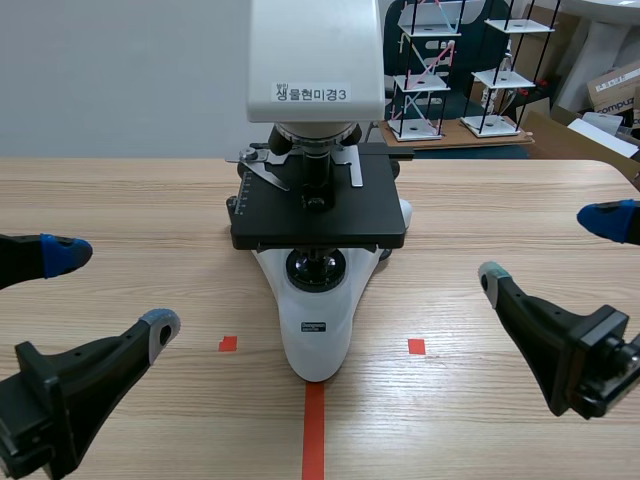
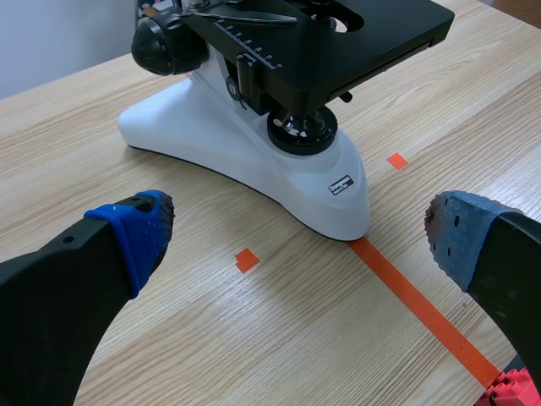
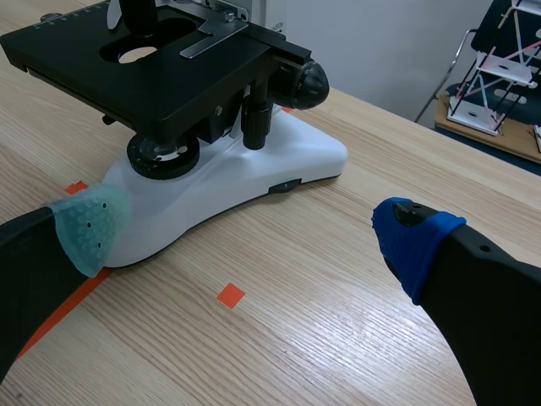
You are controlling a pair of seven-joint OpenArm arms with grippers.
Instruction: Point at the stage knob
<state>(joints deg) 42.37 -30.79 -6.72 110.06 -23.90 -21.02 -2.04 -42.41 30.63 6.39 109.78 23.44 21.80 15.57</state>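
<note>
I had the microscope [image 1: 318, 300] standing in the middle of the table [image 1: 120, 190], its white foot set on the end of the red tape line [image 1: 314, 430], which I took to be there so that both arms had much the same reach to it. The left gripper [image 1: 112, 292] hung low at its side of the table, well apart from the microscope, with its fingers spread wide and nothing between them. The right gripper [image 1: 551, 247] was the same on the other side: wide open, empty, and touching nothing. That suited the job as I read it, since pointing calls for no grip at all. The thing I was after, the stage knob [image 3: 256, 118], showed best from the right wrist. It was a short black stem hanging straight down from under the black stage [image 1: 320, 210], on the side facing the right gripper. Just beside it, the bigger round focus knob [image 3: 306, 82] stuck out sideways from the body. The two sat close together, so I judged the risk was aiming at the wrong one. I reckoned the right arm was the better placed, with open table between it and the knob.
</note>
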